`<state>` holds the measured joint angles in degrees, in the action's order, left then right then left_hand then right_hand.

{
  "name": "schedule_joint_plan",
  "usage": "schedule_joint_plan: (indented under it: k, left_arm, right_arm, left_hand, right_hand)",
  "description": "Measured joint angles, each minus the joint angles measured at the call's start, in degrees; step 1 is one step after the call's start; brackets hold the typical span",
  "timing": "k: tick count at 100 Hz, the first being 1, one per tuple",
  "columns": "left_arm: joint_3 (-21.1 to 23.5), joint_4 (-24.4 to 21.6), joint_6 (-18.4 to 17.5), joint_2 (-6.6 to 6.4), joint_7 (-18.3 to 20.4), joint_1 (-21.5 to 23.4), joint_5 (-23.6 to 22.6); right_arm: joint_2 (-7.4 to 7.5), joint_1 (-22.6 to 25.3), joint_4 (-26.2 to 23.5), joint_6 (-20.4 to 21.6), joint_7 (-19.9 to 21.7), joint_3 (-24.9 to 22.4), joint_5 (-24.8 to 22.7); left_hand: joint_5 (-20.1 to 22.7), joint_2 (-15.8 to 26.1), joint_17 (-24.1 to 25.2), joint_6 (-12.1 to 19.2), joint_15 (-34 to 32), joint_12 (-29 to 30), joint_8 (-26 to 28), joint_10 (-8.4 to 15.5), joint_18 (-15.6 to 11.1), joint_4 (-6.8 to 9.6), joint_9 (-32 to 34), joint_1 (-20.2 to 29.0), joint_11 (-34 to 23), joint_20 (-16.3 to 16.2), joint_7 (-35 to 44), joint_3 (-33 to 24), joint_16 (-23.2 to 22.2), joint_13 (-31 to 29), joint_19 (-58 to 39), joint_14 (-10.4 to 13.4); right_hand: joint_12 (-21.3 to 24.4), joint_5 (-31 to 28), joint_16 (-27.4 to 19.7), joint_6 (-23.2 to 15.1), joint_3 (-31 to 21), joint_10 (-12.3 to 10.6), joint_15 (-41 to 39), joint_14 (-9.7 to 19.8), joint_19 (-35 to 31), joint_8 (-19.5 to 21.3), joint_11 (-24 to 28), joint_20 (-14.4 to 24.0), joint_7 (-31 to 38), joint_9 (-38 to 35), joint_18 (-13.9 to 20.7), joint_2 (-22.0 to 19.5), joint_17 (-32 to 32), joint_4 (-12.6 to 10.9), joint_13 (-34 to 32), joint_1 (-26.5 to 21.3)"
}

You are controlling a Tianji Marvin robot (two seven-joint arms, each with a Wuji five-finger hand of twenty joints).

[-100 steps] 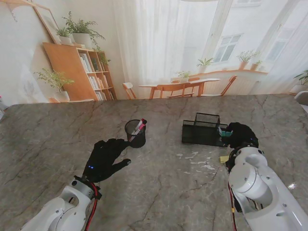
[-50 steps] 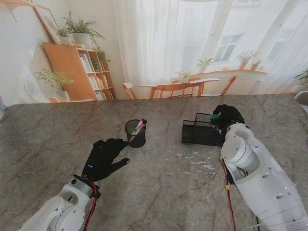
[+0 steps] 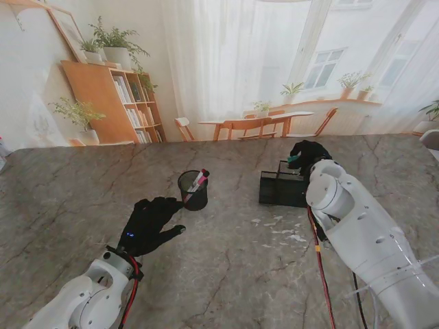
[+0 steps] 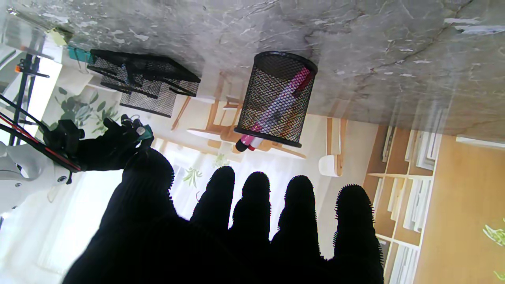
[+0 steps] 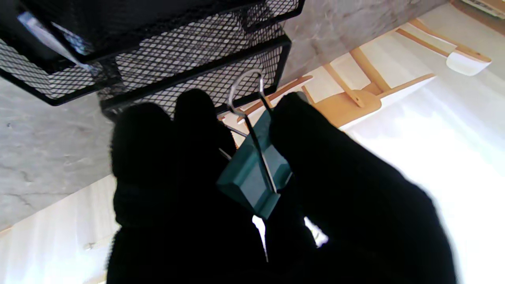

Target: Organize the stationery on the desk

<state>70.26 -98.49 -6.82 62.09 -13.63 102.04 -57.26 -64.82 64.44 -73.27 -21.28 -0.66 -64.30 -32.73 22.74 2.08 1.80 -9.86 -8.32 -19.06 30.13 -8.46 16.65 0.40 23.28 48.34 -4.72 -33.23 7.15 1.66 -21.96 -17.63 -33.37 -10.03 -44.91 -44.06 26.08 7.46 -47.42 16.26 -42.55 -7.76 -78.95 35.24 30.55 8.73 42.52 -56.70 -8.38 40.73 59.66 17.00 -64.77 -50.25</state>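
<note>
The right hand (image 3: pixel 310 155) pinches a teal clip (image 5: pixel 252 173) between thumb and fingers, right of centre in the stand view, over the mesh tray (image 3: pixel 282 185); the left hand (image 3: pixel 147 223) hovers lower left, fingers spread, holding nothing. The mesh cup (image 3: pixel 193 190) with a pink pen (image 3: pixel 199 179) stands at centre on the table (image 3: pixel 226 274).

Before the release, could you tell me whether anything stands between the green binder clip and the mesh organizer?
Nothing visible does. The right hand holds the green binder clip over the mesh organizer, whose compartments look open-topped.
</note>
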Motion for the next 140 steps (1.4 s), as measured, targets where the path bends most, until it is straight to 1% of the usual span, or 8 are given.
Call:
schedule_joint_plan:
  k: [17, 35, 55, 75, 94, 127, 135, 140]
  left_arm:
    - [-0.1, 0.9, 0.1, -0.08, 1.1, -0.8, 0.1]
    - [-0.1, 1.7, 0.3, -0.17, 1.6, -1.3, 0.3]
    - [-0.2, 2.0, 0.5, -0.27, 2.2, -1.7, 0.4]
    - [-0.3, 2.0, 0.6, -0.32, 3.0, -1.8, 0.7]
    - [-0.4, 2.0, 0.6, -0.36, 3.2, -1.9, 0.9]
    - [-0.8, 2.2, 0.7, -0.38, 3.5, -2.4, 1.1]
    - [-0.8, 2.2, 0.7, -0.38, 3.6, -2.4, 1.1]
    - [-0.9, 2.2, 0.7, -0.38, 3.6, -2.4, 1.1]
  right_arm:
    - [-0.30, -3.8, 4.6, 0.8, 0.5, 2.9, 0.7]
    - [-1.09, -7.6, 9.7, 0.9, -0.5, 5.9, 1.9]
    - [-1.51, -9.5, 11.8, 1.7, -0.7, 7.4, 2.4]
    - [-1.51, -10.1, 12.2, 1.8, -0.4, 7.8, 0.7]
    - [-0.97, -10.4, 12.0, 1.8, 1.2, 8.4, -1.0]
    - [-0.18, -10.4, 10.8, 0.4, 3.4, 9.2, -2.7]
    - [-0.14, -10.4, 10.6, -0.3, 3.8, 9.3, -2.6]
    - [-0.12, -10.4, 10.5, -0.6, 4.1, 9.4, -2.6]
  left_hand:
    - [0.0, 0.0, 0.0, 0.0, 0.0, 0.0, 0.0, 0.0, 0.0, 0.00, 0.0, 0.0, 0.0, 0.0, 0.0, 0.0, 0.0, 0.0, 0.0, 0.0]
    - [0.0, 0.0, 0.0, 0.0, 0.0, 0.0, 0.0, 0.0, 0.0, 0.00, 0.0, 0.0, 0.0, 0.0, 0.0, 0.0, 0.0, 0.0, 0.0, 0.0]
    - [0.0, 0.0, 0.0, 0.0, 0.0, 0.0, 0.0, 0.0, 0.0, 0.00, 0.0, 0.0, 0.0, 0.0, 0.0, 0.0, 0.0, 0.0, 0.0, 0.0]
    - [0.0, 0.0, 0.0, 0.0, 0.0, 0.0, 0.0, 0.0, 0.0, 0.00, 0.0, 0.0, 0.0, 0.0, 0.0, 0.0, 0.0, 0.0, 0.0, 0.0]
    - [0.0, 0.0, 0.0, 0.0, 0.0, 0.0, 0.0, 0.0, 0.0, 0.00, 0.0, 0.0, 0.0, 0.0, 0.0, 0.0, 0.0, 0.0, 0.0, 0.0]
    - [0.0, 0.0, 0.0, 0.0, 0.0, 0.0, 0.0, 0.0, 0.0, 0.00, 0.0, 0.0, 0.0, 0.0, 0.0, 0.0, 0.0, 0.0, 0.0, 0.0]
    - [0.0, 0.0, 0.0, 0.0, 0.0, 0.0, 0.0, 0.0, 0.0, 0.00, 0.0, 0.0, 0.0, 0.0, 0.0, 0.0, 0.0, 0.0, 0.0, 0.0]
    - [0.0, 0.0, 0.0, 0.0, 0.0, 0.0, 0.0, 0.0, 0.0, 0.00, 0.0, 0.0, 0.0, 0.0, 0.0, 0.0, 0.0, 0.0, 0.0, 0.0]
  right_hand:
    - [0.0, 0.1, 0.0, -0.3, 0.1, 0.0, 0.1, 0.0, 0.1, 0.0, 0.0, 0.5, 0.0, 0.0, 0.0, -0.3, 0.0, 0.0, 0.0, 0.0]
    - [0.1, 0.6, 0.1, -0.8, 1.4, -0.5, 0.3, 0.3, 0.2, 0.0, 0.0, 0.9, 0.1, 0.0, 0.3, -1.3, 0.0, 0.0, 0.0, 0.0]
    - [2.7, 0.6, 0.8, -1.4, 2.4, -1.0, 0.3, 0.7, 0.2, -2.4, -0.1, 2.0, 0.1, 0.0, 0.5, -2.2, 0.0, 0.0, 0.0, 0.0]
    - [4.1, 0.6, 1.4, -2.2, 3.2, -1.5, 0.1, 0.9, -0.6, -3.6, -0.8, 3.3, 0.1, -0.3, 0.6, -2.3, 0.0, 0.0, 0.0, -0.1]
    - [4.6, 0.6, 2.5, -2.8, 3.8, -1.8, -4.8, 1.3, -4.3, -5.5, -1.4, 5.3, 0.9, -0.7, 0.6, -2.3, 0.1, -0.1, 0.0, -0.1]
    - [4.6, 3.3, 2.8, -4.6, 4.3, -2.1, -7.4, 1.5, -6.0, -6.1, -2.2, 6.1, 3.9, 0.1, 0.6, -2.9, 0.1, -0.3, 0.3, -0.1]
    - [4.6, 4.7, 2.9, -5.7, 4.3, -2.4, -8.8, 1.6, -6.7, -6.1, -2.7, 6.2, 4.0, 2.2, 0.6, -3.1, -0.5, -2.1, 1.2, -0.1]
    - [4.6, 5.3, 2.9, -6.2, 4.3, -3.2, -9.4, 1.7, -7.0, -6.1, -3.2, 6.3, 4.0, 2.8, 0.6, -3.6, -0.7, -2.5, 1.5, -0.1]
